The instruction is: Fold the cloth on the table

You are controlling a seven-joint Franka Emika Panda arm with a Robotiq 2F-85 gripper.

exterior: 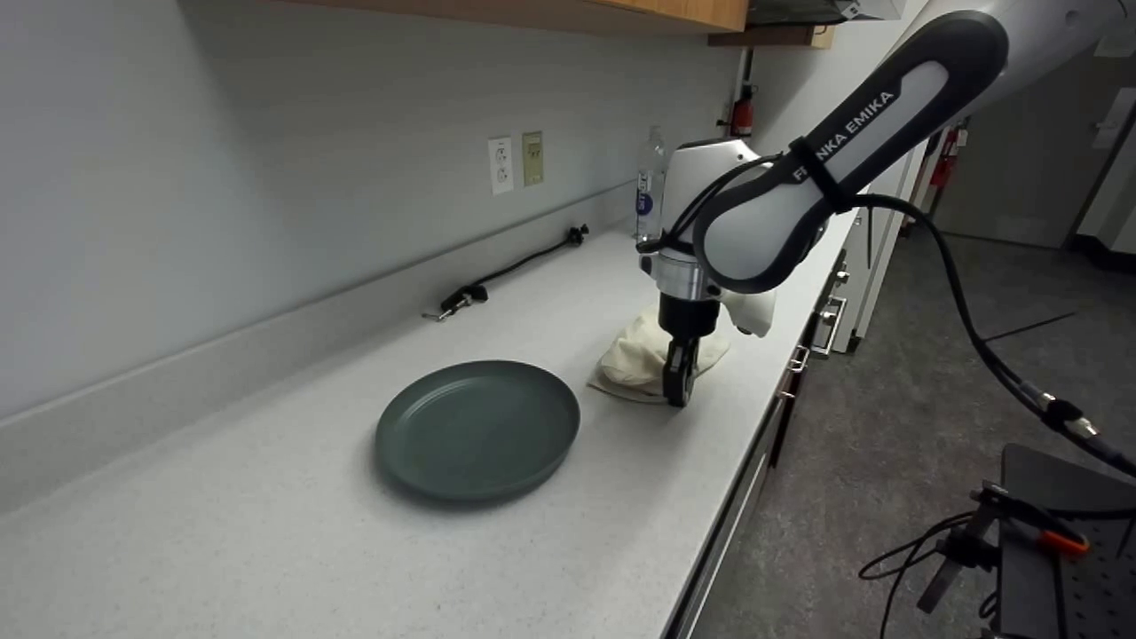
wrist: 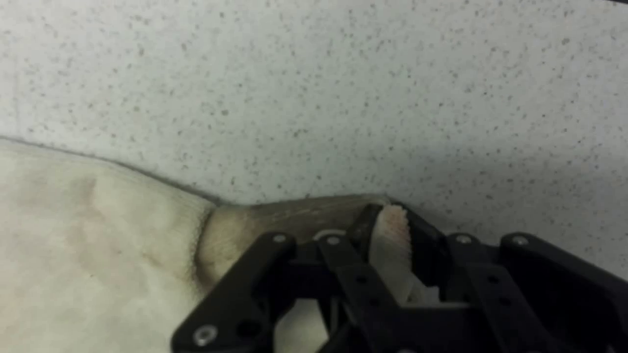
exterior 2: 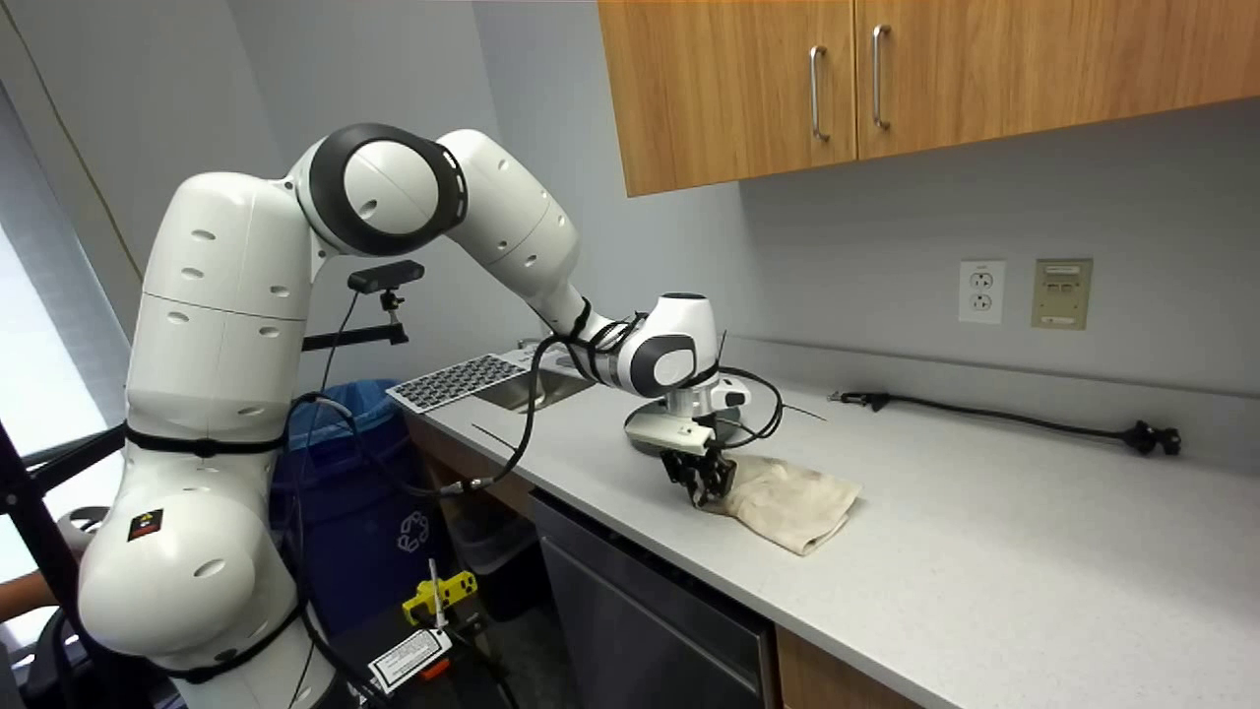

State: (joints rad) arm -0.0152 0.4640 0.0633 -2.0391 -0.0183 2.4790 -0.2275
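1. A Robotiq claw, pointing down from a Franka Emika Panda arm, grips a fold of stained cream-beige cloth, the pale strip pinched between its fingers in the wrist view.
2. The rest of the cloth lies rumpled on the speckled white countertop, spreading away from one side of the claw, its edge turned up just beside the fingers.
3. The claw's tips hang low at the counter's surface; whether they touch it cannot be told.
4. A dark green round plate sits near the claw, just clear of the cloth.
5. Well apart from the claw, toward the pale backsplash, a black cord stretches below a white electrical outlet.
6. A clear bottle labeled "smart" stands beyond the claw; wood cabinets hang higher.
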